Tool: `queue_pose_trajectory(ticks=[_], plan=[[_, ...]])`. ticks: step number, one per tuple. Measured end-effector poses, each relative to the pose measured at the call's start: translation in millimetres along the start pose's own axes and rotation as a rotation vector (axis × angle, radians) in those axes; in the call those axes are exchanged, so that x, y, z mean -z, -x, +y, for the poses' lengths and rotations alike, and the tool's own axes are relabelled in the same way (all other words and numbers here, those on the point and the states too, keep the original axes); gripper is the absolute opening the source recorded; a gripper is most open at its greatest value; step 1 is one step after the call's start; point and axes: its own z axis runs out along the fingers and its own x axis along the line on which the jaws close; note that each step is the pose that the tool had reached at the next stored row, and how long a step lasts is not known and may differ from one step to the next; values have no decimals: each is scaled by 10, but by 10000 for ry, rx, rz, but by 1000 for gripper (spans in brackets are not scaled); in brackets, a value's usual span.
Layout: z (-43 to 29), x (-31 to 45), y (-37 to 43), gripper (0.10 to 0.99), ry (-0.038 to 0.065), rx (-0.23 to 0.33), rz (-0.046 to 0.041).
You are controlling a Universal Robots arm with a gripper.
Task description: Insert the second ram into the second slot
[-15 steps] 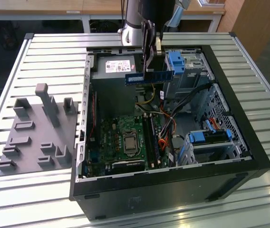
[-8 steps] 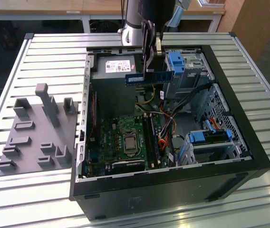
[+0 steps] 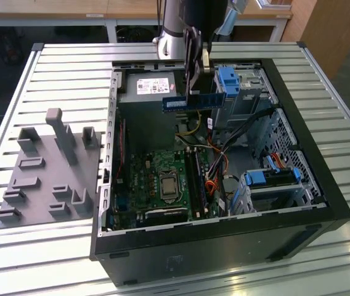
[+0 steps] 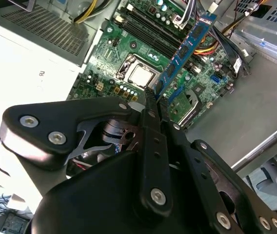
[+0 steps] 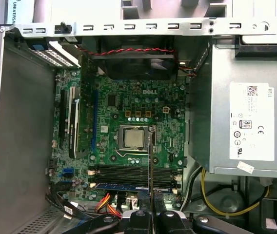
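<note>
Exterior view: at upper centre of the frame the jaws hang from the arm, pinching the second ram (image 3: 193, 100) by its top edge. The blue stick is held level in the air above the open computer case (image 3: 224, 246), which stands on the slatted surface (image 3: 70, 80). In the first wrist view, another blue stick (image 5: 124, 185) sits seated in a motherboard (image 5: 128, 102) slot.

One second ram (image 3: 212, 98), one seated ram (image 5: 128, 186)
</note>
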Motion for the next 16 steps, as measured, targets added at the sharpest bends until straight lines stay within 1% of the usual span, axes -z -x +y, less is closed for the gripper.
queue_pose_trajectory(ticks=[8,10,12,14,15,16], plan=[[1,-4,-38,137,2,-10,49],[1,-3,-39,137,20,-168,45],[1,-5,-40,137,51,-460,33],[1,-7,-40,137,81,-733,0],[1,-8,-40,137,91,-836,-49],[1,-9,-39,137,100,-918,-116]])
